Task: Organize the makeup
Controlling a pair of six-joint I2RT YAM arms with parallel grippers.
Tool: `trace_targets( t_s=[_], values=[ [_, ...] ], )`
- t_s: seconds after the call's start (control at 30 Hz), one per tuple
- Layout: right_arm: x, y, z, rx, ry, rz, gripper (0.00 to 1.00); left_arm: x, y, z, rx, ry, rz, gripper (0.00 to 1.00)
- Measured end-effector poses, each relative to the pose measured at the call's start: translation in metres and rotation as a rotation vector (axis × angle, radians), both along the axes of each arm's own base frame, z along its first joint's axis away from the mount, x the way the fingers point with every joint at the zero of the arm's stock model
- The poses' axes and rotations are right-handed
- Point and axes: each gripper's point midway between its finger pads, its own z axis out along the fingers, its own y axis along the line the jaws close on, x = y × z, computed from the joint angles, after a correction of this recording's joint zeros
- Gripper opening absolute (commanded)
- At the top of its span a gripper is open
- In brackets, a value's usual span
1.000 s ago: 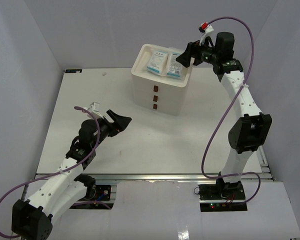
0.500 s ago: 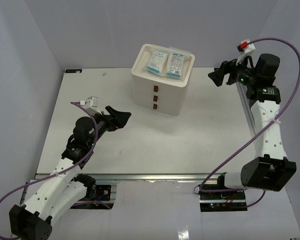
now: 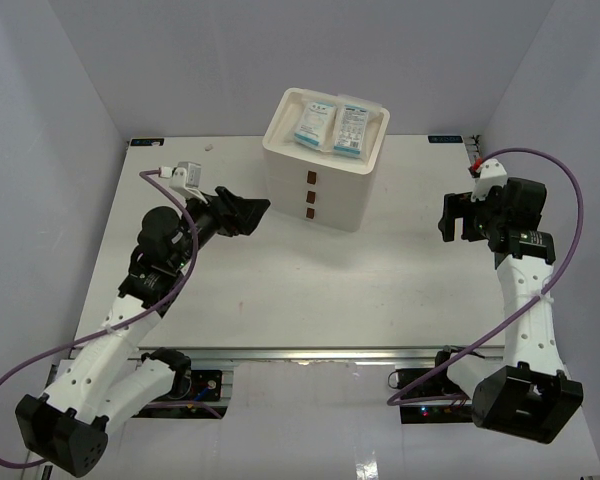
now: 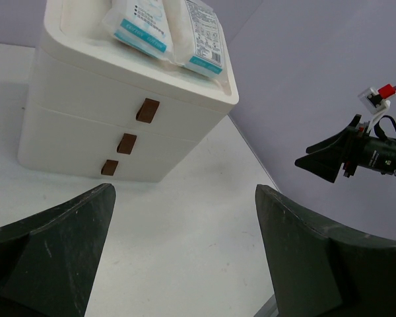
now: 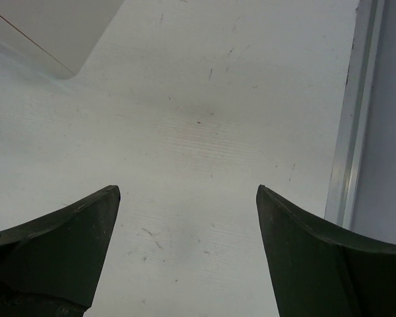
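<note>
Lying side by side in the recessed top of the cream 3-drawer box (image 3: pixel 320 185), 2 flat packets (image 3: pixel 314 124) touch along their long edges. Each is clear film over white contents, with blue-and-white printed labels. The box stands near the middle of the worktop's (image 3: pixel 280 290) far edge, with 3 brown pulls (image 3: pixel 307 195) on its front. The left gripper (image 3: pixel 248 212) hovers over the worktop's left half, aimed at the box, its fingers spread wide with nothing between them. The right gripper (image 3: pixel 452 215) hangs near the right edge, fingers likewise spread and empty over bare worktop.
</note>
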Motion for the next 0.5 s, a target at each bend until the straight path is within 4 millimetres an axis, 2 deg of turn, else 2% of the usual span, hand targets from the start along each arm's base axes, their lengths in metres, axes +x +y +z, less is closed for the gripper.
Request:
trace_targets(
  t_s=[0.23, 0.5],
  values=[
    [-0.001, -0.005, 0.005, -0.016, -0.022, -0.030, 0.90, 0.005, -0.012, -0.017, 0.026, 0.045, -0.057, 0.98],
    [0.004, -0.013, 0.010, -0.029, -0.045, -0.080, 0.90, -0.004, -0.009, -0.008, 0.017, 0.012, -0.064, 0.98]
  ],
)
